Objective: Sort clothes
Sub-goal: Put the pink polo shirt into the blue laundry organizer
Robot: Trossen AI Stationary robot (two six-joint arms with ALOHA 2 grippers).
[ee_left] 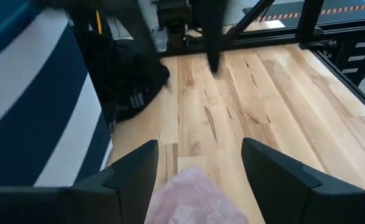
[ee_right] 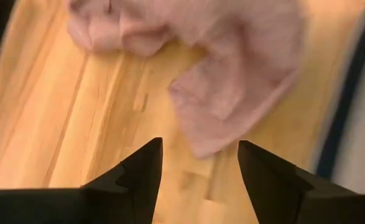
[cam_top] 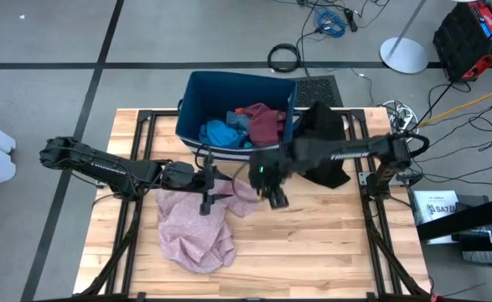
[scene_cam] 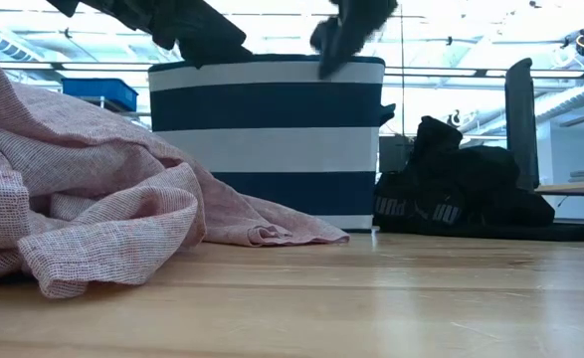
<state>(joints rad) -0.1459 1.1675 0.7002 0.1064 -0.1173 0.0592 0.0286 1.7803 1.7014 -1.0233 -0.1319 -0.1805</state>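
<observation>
Pink garment [cam_top: 197, 226] spread on counter [cam_top: 329, 243], black garment [cam_top: 325, 143] beside bin [cam_top: 229, 92], blue and maroon clothes inside, left gripper [cam_top: 205, 204] fingers wide over pink cloth, right gripper [cam_top: 277, 198] fingers apart, empty.

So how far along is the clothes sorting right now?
Partly done. A black garment lies on the table right of the bin, and a pink garment is spread out in front. Both the left gripper and right gripper are open and empty over the pink one. Blue and maroon garments remain in the bin.
</observation>
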